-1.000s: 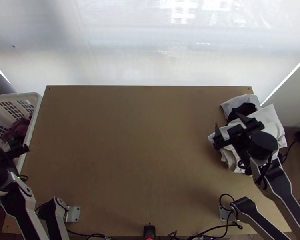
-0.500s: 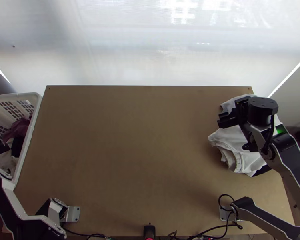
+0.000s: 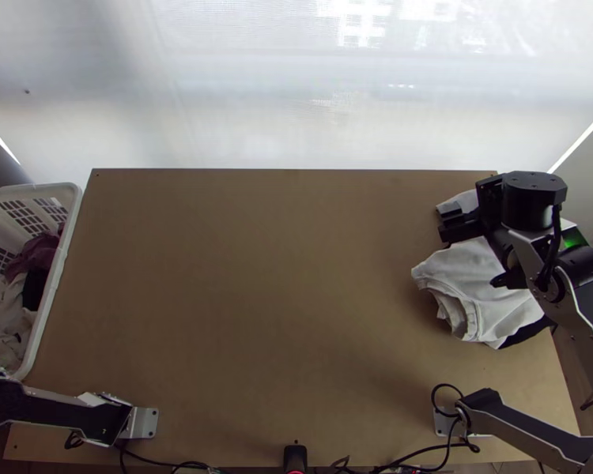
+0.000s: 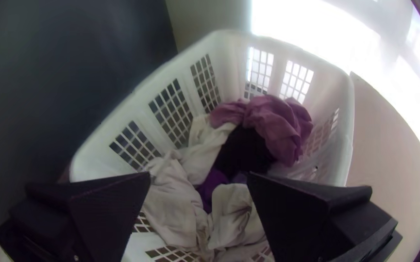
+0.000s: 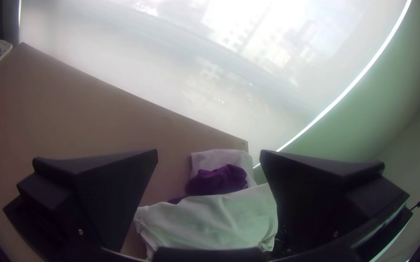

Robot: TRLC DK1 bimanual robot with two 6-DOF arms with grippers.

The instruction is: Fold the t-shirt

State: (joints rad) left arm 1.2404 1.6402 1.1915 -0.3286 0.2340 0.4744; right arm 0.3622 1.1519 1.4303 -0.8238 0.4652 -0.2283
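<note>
Pale light passes through the whitish screen (image 3: 296,103), beyond the twelve o'clock edge of the wooden table (image 3: 257,276). Between two and three o'clock, near the edge, lies a pile. On it is the white garment (image 3: 486,304), perhaps the t-shirt of the task; it lies in layers, a little wrinkled. Farther toward one o'clock, the purple cloth (image 5: 219,180) is bunched upon a pale one. The right gripper (image 5: 209,153) is above this pile, its two fingers wide apart, with nothing between them that I would call held.

At nine o'clock, beside the table, stands the laundry basket (image 4: 351,145). Over it is the left gripper (image 4: 199,173), also wide and not holding. Inside, pink cloth (image 4: 280,126), black cloth (image 4: 243,150) and white cloth (image 4: 171,208) are crumpled.

As I judge, the folding is finished if the t-shirt is this one on the pile. If it is one in the basket, everything is left: to grasp it, spread it and fold it. Which case is true, I cannot tell.
</note>
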